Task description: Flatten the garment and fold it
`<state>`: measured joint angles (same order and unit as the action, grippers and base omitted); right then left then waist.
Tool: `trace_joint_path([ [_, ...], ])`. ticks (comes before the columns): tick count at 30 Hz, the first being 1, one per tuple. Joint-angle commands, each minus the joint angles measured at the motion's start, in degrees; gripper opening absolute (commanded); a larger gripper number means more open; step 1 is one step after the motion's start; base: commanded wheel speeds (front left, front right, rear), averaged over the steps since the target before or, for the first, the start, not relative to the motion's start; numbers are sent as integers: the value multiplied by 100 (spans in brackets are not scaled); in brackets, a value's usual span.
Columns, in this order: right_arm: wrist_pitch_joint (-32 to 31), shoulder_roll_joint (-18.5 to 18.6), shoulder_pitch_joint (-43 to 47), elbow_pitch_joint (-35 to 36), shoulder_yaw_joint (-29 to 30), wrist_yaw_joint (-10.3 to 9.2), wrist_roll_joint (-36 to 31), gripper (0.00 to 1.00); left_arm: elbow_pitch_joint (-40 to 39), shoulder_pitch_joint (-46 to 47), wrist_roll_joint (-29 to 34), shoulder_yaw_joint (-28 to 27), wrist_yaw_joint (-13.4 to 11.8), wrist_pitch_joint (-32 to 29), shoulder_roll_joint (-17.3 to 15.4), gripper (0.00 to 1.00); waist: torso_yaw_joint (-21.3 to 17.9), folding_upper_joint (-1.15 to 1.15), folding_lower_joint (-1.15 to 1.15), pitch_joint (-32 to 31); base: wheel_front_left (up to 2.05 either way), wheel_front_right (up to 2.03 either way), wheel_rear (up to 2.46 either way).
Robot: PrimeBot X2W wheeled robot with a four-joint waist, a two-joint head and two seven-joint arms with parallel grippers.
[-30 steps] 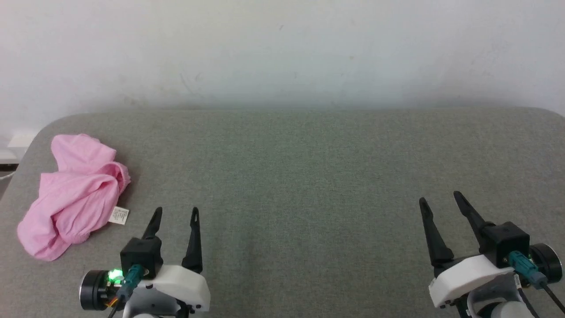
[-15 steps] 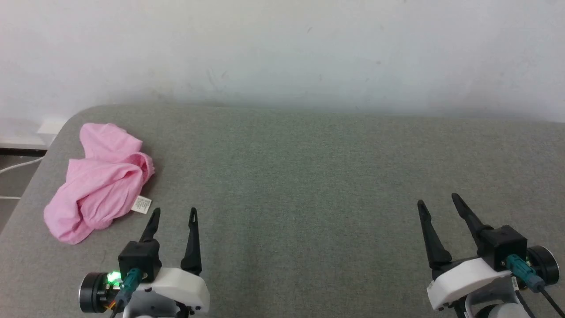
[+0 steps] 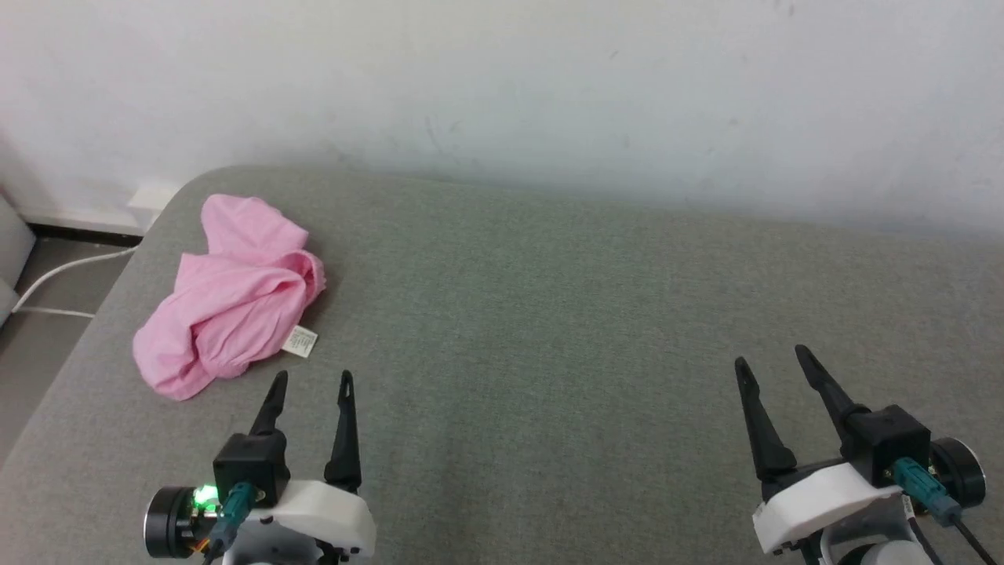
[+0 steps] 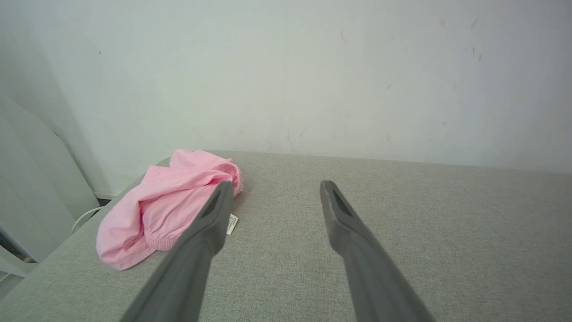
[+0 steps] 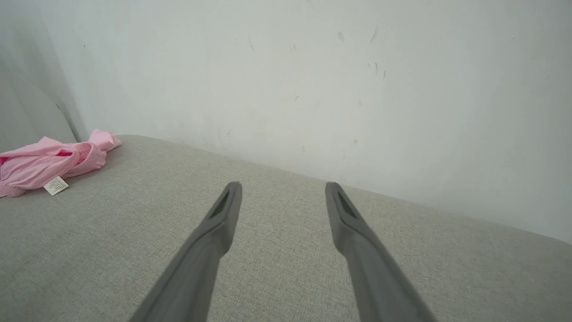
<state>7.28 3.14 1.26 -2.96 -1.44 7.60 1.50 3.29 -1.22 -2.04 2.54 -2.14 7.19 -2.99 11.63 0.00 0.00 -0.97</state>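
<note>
While both grippers sit well above the grey padded surface (image 3: 549,314), you have the left gripper (image 3: 313,377) spread wide and empty; the right gripper (image 3: 769,357) is the same. The garment (image 3: 227,310) lies crumpled just ahead-left of the left fingertips, not touching them. Its care label (image 3: 300,340) is on the nearest edge. From the right gripper it lies far to the left.

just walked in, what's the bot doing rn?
Nothing is being handled yet. The pink garment lies crumpled near the far left corner of the grey padded surface, its white label sticking out. The left gripper hovers open just short of it; the right gripper is open too, well off to the right. Flattening hasn't started.
</note>
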Motion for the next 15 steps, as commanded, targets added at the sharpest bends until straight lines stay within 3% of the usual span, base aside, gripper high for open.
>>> trace_joint_path([
  [1, 68, -13, 47, -28, -7, -6, -15, 100, 32, -66, -26, 27, -28, 76, 4, 100, 133, 0, 0, 7, 0, 0, 0],
  [15, 235, -16, 51, -98, -55, -7, 34, 100, 133, -114, -38, 79, -31, 243, 4, 100, 630, 0, 0, -51, 0, 0, 0],
])
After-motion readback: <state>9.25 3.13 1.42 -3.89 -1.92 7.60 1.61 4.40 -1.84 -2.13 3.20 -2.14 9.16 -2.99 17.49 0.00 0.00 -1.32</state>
